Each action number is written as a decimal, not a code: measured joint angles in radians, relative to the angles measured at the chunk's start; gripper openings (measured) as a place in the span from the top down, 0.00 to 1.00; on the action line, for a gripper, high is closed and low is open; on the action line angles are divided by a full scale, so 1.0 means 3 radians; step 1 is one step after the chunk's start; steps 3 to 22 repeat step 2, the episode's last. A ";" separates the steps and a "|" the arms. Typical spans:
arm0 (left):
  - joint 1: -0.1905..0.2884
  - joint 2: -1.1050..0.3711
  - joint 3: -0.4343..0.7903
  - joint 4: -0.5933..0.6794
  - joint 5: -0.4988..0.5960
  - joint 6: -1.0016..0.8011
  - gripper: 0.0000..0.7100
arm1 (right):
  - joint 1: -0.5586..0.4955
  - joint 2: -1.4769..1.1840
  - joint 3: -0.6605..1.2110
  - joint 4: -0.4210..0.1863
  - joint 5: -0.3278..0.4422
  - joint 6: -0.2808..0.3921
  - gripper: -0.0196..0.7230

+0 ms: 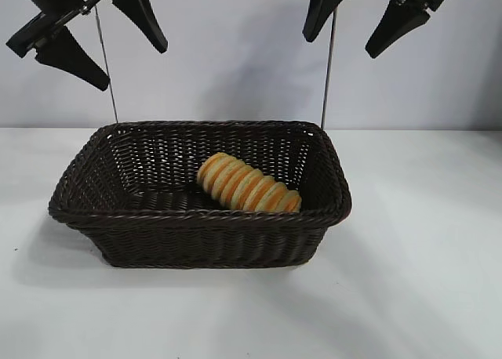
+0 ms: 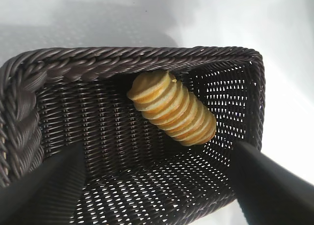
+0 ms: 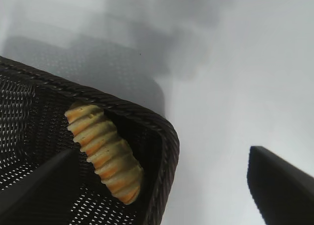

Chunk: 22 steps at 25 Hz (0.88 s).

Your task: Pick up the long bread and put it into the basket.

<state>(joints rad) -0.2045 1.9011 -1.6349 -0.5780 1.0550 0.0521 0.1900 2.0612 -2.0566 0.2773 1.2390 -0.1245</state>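
Basket (image 1: 196, 233) rim nearest, long bread (image 1: 248, 184) with its far end by the back wall.

Even, diffuse overhead light — soft grey shadows on the table (image 1: 439, 296) beside the basket (image 1: 196, 241); nearest the lens, the wrist views' dark fingers (image 2: 44, 190) are blurred.

A white table (image 1: 423, 296) meets a pale wall (image 1: 235, 53).
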 joint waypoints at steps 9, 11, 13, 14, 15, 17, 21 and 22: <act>0.0000 0.0000 0.0000 0.0000 0.0000 0.0000 0.17 | 0.0000 0.0000 0.0000 0.0000 0.0000 0.0000 0.08; 0.0000 0.0000 0.0000 0.0000 0.0000 0.0000 0.17 | 0.0000 0.0000 0.0000 0.0000 0.0000 0.0000 0.08; 0.0000 0.0000 0.0000 0.0000 0.0000 0.0000 0.17 | 0.0000 0.0000 0.0000 0.0000 0.0000 0.0000 0.08; 0.0000 0.0000 0.0000 0.0000 0.0000 0.0000 0.17 | 0.0000 0.0000 0.0000 0.0000 0.0000 0.0000 0.08; 0.0000 0.0000 0.0000 0.0000 0.0000 0.0000 0.17 | 0.0000 0.0000 0.0000 0.0000 0.0000 0.0000 0.08; 0.0000 0.0000 0.0000 0.0000 0.0000 0.0000 0.17 | 0.0000 0.0000 0.0000 0.0000 0.0000 0.0000 0.08; 0.0000 0.0000 0.0000 0.0000 0.0000 0.0000 0.17 | 0.0000 0.0000 0.0000 0.0000 0.0000 0.0000 0.08; 0.0000 0.0000 0.0000 0.0000 0.0000 0.0000 0.17 | 0.0000 0.0000 0.0000 0.0000 0.0000 0.0000 0.08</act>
